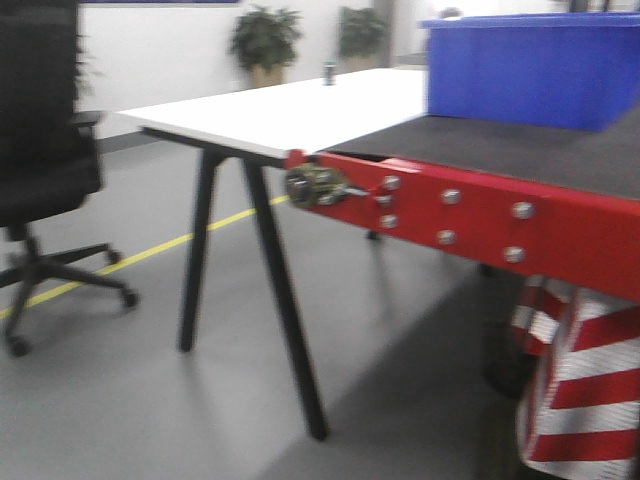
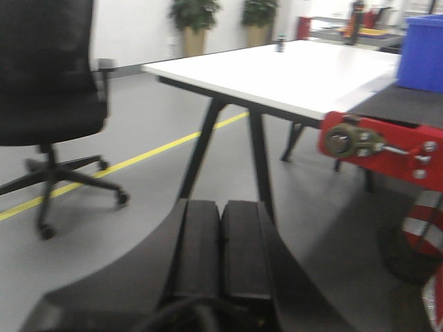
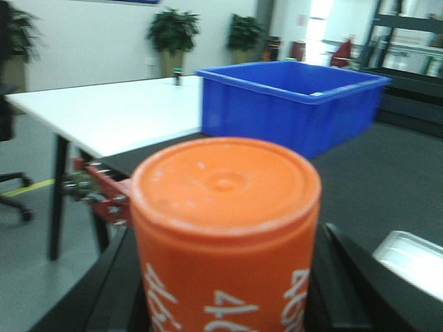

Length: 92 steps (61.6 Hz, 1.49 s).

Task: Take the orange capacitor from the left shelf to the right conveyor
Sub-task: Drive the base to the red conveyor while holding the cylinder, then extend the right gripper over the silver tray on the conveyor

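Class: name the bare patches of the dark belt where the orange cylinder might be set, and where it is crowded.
Bare belt lies between the blue bin and the silver tray, and between the bin and the red frame. Crowded at bin and tray.

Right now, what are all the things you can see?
orange capacitor: one, orange, white print, in the right gripper
right conveyor: one, dark belt, red frame, right side
bin: one, blue, on the belt
tray: one, silver, on the belt
table: one, white top, black legs, beside the conveyor
office chair: one, black, floor at left
potted plants: three, green, far wall
floor line: one, yellow, on the grey floor
left gripper: one, black, shut, empty
right gripper: one, black, shut on the capacitor
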Each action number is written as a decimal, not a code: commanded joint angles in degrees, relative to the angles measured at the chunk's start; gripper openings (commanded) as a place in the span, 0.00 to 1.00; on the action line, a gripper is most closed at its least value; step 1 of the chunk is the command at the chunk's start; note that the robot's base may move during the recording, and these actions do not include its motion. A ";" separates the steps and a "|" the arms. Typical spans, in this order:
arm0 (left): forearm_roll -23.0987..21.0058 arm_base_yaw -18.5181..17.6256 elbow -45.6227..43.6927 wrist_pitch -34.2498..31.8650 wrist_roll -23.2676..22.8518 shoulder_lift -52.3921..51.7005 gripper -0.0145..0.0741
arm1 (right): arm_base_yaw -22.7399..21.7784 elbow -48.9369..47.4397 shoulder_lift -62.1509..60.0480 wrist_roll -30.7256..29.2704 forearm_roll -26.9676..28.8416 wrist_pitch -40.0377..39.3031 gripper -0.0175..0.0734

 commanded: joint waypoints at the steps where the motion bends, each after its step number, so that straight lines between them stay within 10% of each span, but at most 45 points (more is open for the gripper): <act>1: -0.10 -0.35 -0.22 -5.19 -0.09 -0.67 0.02 | -0.22 -1.60 0.94 -0.20 -0.33 -5.15 0.26; 92: -0.10 0.37 -0.22 -5.19 -0.09 -0.67 0.02 | -0.22 -1.60 0.94 -0.20 -0.33 -5.15 0.26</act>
